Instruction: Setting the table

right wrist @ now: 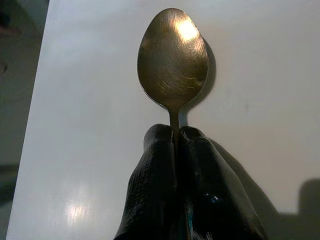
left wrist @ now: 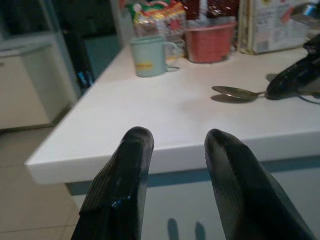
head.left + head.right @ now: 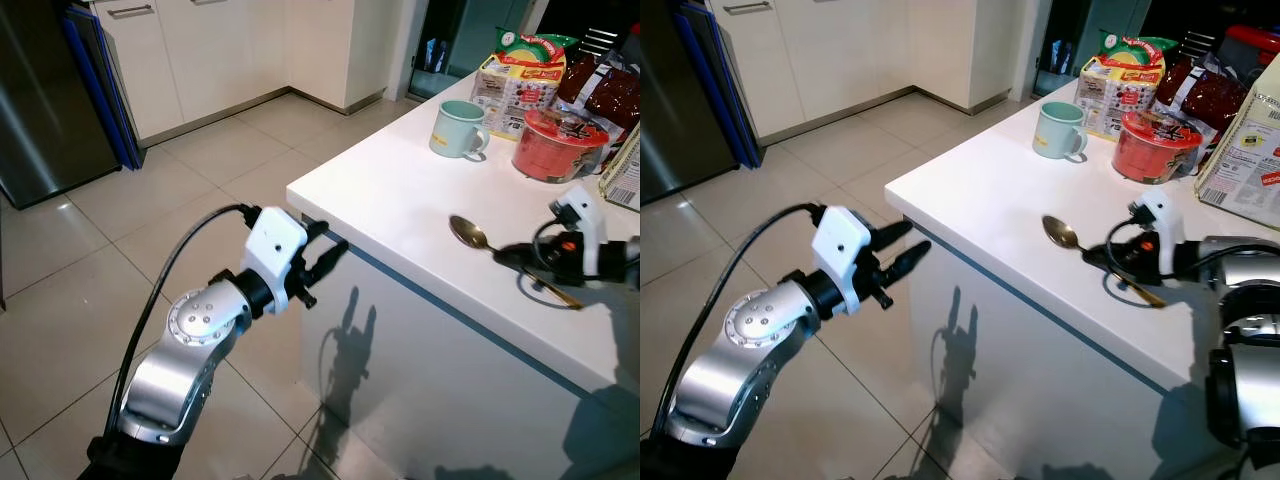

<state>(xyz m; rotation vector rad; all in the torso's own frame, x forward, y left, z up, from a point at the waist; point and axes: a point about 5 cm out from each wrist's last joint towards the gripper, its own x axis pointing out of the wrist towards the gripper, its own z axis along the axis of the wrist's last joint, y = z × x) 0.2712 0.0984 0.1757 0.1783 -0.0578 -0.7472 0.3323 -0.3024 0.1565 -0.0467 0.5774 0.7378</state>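
A brass-coloured spoon (image 3: 468, 233) lies low over the white counter (image 3: 400, 200), bowl pointing toward the counter's near corner. My right gripper (image 3: 512, 255) is shut on the spoon's neck; in the right wrist view the two black fingers (image 1: 160, 180) pinch the stem just behind the bowl (image 1: 173, 55). The handle (image 3: 556, 292) sticks out behind the fingers. My left gripper (image 3: 328, 258) is open, held in the air beside the counter's corner, with nothing between its fingers (image 2: 120, 185).
A pale green mug (image 3: 458, 128), a red instant-noodle bowl (image 3: 558, 145), snack packets (image 3: 520, 65) and a box (image 3: 628, 175) stand at the back of the counter. Tiled floor (image 3: 120, 260) lies to the left, with cabinets (image 3: 200, 50) and a dark fridge (image 3: 45, 100) beyond.
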